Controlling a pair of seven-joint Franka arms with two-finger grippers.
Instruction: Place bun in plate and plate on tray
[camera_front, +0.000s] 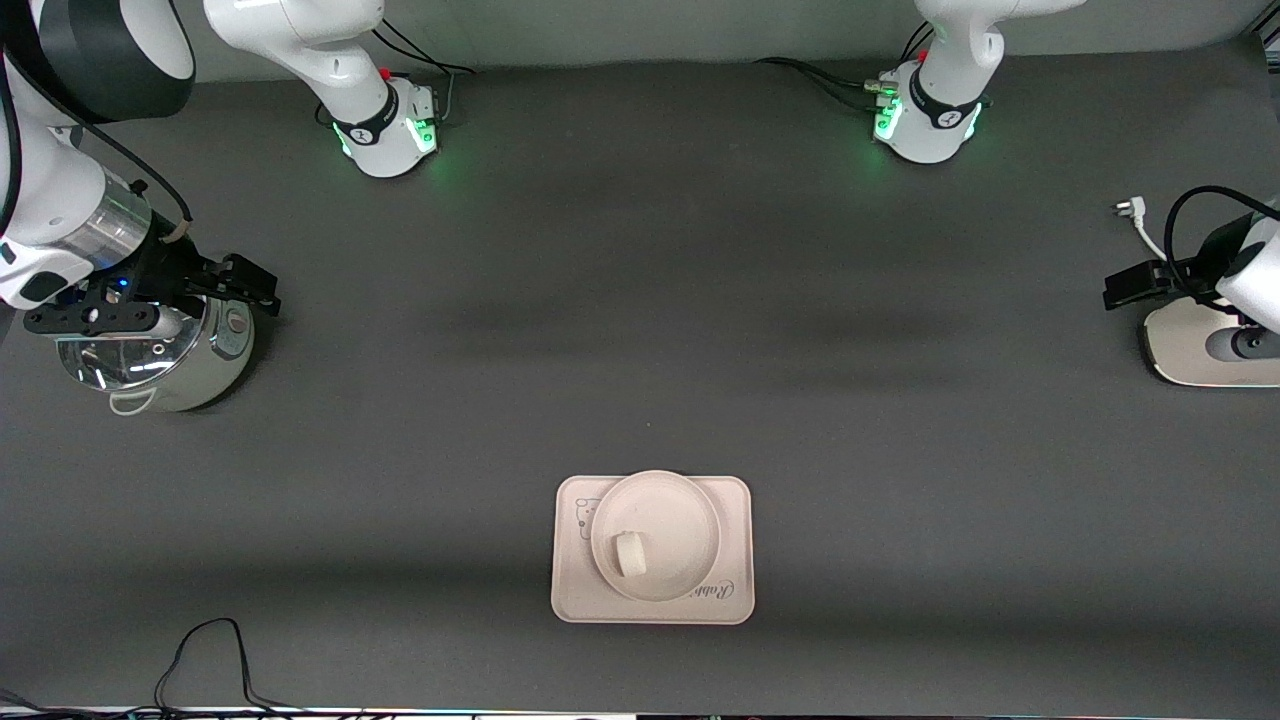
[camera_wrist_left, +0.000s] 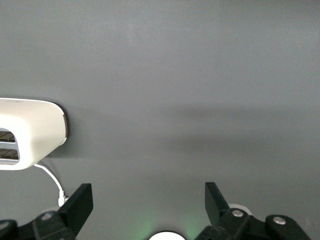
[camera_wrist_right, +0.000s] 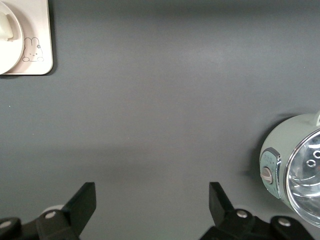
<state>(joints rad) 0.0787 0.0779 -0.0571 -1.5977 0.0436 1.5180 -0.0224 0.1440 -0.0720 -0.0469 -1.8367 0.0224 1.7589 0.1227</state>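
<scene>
The cream rectangular tray (camera_front: 572, 598) lies near the front camera's edge of the table, midway between the two arms' ends. The round plate (camera_front: 682, 520) rests on it, and the small white bun (camera_front: 631, 553) sits inside the plate. A corner of the tray (camera_wrist_right: 43, 35), the plate's rim (camera_wrist_right: 11, 52) and a bit of the bun (camera_wrist_right: 5, 27) also show in the right wrist view. My right gripper (camera_front: 255, 290) (camera_wrist_right: 152, 200) hangs open and empty over a steel pot at the right arm's end. My left gripper (camera_front: 1125, 288) (camera_wrist_left: 149, 200) is open and empty at the left arm's end.
A pale green steel pot (camera_front: 170, 370) (camera_wrist_right: 295, 170) stands under the right hand. A white appliance (camera_front: 1190, 350) (camera_wrist_left: 30, 132) with a cord and plug (camera_front: 1130, 212) sits under the left hand. A black cable (camera_front: 210, 660) loops at the table's front edge.
</scene>
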